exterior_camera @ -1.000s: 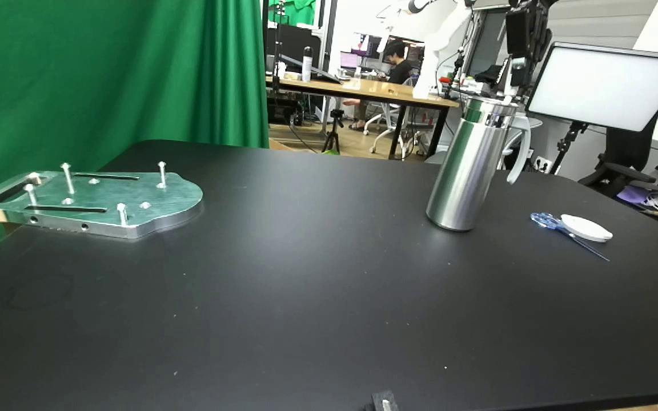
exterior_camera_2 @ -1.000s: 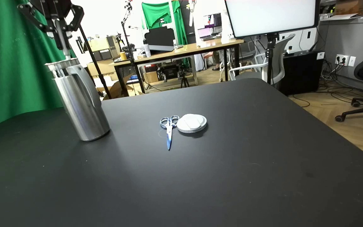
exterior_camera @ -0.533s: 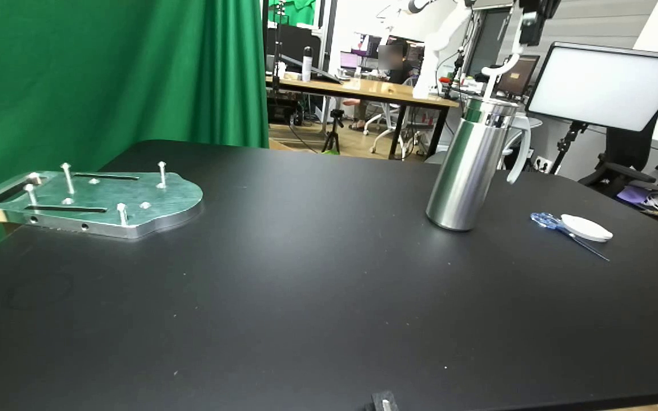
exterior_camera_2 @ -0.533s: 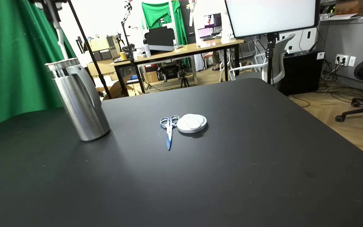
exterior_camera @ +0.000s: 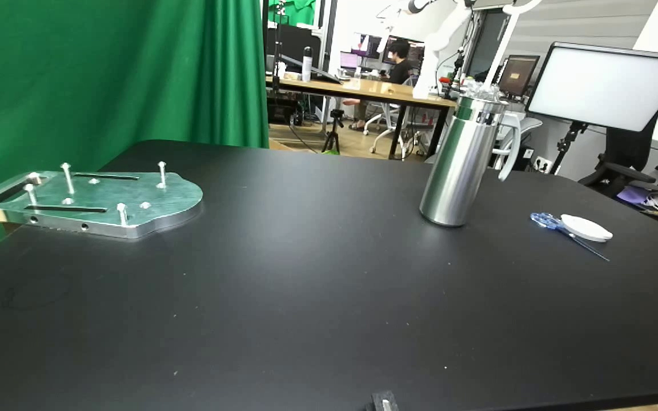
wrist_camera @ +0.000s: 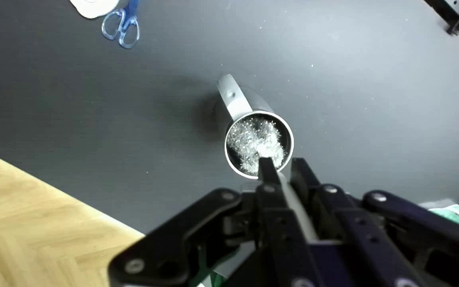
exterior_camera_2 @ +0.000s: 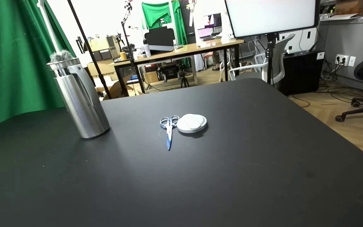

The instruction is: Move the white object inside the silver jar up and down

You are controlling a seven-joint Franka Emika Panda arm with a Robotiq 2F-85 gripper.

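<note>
While tabletop (wrist_camera: 357, 99) surrounds the silver jar (exterior_camera_2: 82, 105), bristles (exterior_camera_2: 61, 56) overtop its rim (exterior_camera_2: 62, 65).

In the wrist view, your gripper (wrist_camera: 283, 169) extends up from the lower edge, its two black fingers (wrist_camera: 268, 175) clamped almost parallel with a narrow gap between them, its jointed linkages (wrist_camera: 173, 235) spread to either side.

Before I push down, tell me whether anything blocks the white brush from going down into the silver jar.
Nothing visible does. The jaws hold the white brush by its handle, with its bristles poking out of the mouth of the silver jar. Below them, the jar's inside is hidden.
</note>
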